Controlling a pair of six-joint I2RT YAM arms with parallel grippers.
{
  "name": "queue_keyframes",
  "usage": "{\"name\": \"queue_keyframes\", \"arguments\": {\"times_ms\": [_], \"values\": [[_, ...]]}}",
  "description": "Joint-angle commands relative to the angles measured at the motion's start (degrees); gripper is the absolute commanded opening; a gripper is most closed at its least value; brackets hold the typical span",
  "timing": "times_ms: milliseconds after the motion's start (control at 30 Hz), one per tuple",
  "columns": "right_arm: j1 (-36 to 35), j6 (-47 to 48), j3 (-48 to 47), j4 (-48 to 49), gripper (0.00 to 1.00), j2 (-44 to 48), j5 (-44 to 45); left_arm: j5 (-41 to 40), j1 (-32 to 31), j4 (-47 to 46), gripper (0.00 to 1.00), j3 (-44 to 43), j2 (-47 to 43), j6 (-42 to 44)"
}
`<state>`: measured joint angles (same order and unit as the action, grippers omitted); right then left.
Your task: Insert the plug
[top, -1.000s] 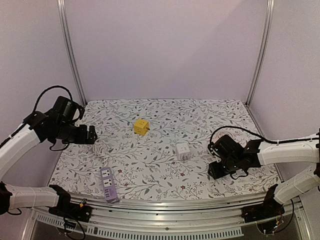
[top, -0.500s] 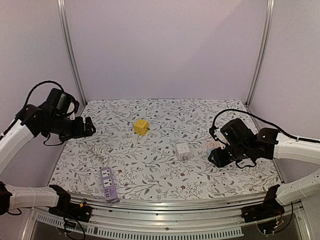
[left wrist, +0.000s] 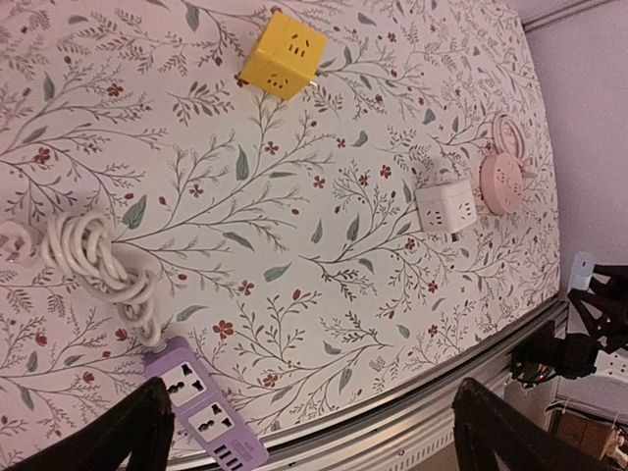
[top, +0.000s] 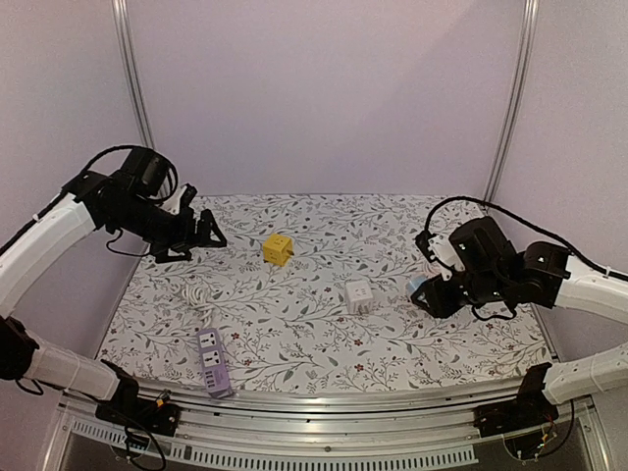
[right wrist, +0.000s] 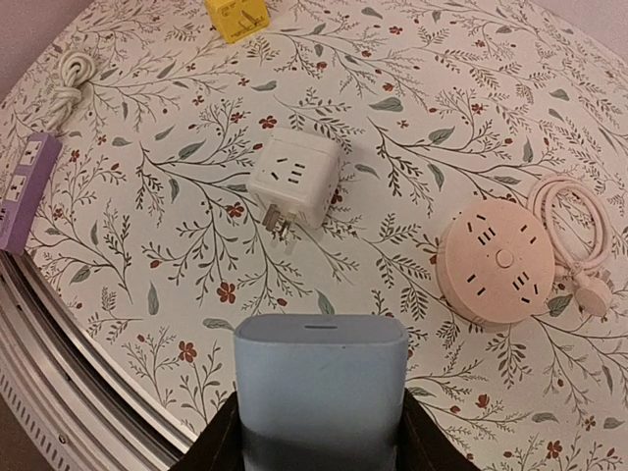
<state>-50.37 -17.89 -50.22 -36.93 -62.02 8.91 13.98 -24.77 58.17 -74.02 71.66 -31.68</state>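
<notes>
From the top view, the right gripper (top: 429,294) is clamped on a small pale blue plug (top: 418,286), held over the right side of the floral table (top: 294,334), just right of the white cube adapter (top: 358,294). The left gripper (top: 203,235) hangs over the far left with its jaws apart, holding nothing. The purple power strip (top: 213,361) lies at the near left, close to the metal rail (top: 324,397). The middle of the table is open.

In the left wrist view, the two fingers (left wrist: 147,422) stand wide apart at the bottom. Near the left one lie the purple power strip (left wrist: 204,417) and its coiled white cord (left wrist: 93,260). The yellow cube (left wrist: 285,54) sits far off. The white cube adapter (left wrist: 444,206) lies just beside the pink round strip (left wrist: 500,183).

In the right wrist view, the pale blue plug (right wrist: 321,388) shows a smooth, rounded, rectangular body gripped on both sides by the right gripper (right wrist: 321,437). Its prongs cannot be seen. Beyond it, the white cube adapter (right wrist: 294,180) lies tilted with its metal pins showing. The pink round strip (right wrist: 496,260) sits to the right, its looped cord (right wrist: 569,221) touching it. The purple power strip (right wrist: 22,191) lies at the left edge.
</notes>
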Motion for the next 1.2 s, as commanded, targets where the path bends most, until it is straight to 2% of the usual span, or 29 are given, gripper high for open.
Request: {"name": "queue_keyframes", "arguments": {"times_ms": [0,100,233,433,600,800,1167], "values": [[-0.5,4.7,-2.1,1.6,0.03,1.3,-4.4,5.6,-1.8,0.2,1.0,-3.0,2.0,-1.5],[-0.5,7.1,-3.2,3.3,0.03,0.9,-8.1,8.4,-2.6,-1.6,0.99,-3.8,3.6,-2.5],[-0.5,9.9,-5.7,4.7,0.03,-0.5,-12.5,16.7,-4.1,-6.8,0.99,-3.7,5.9,-4.0],[-0.5,16.8,-9.3,6.0,0.03,-2.2,-15.8,21.5,-10.1,-9.6,0.94,-8.4,13.2,-6.4],[-0.5,24.4,-10.7,6.6,0.0,-2.1,-16.6,23.2,-16.6,-13.0,0.91,-14.3,18.9,-9.2],[-0.5,26.0,-11.8,7.2,0.0,-1.9,-14.6,26.2,-21.4,-22.3,0.87,-18.5,24.8,-14.8],[-0.4,29.6,-12.8,4.8,0.0,-2.0,-15.2,28.5,-26.9,-21.9,0.8,-29.8,34.9,-15.9]]}}
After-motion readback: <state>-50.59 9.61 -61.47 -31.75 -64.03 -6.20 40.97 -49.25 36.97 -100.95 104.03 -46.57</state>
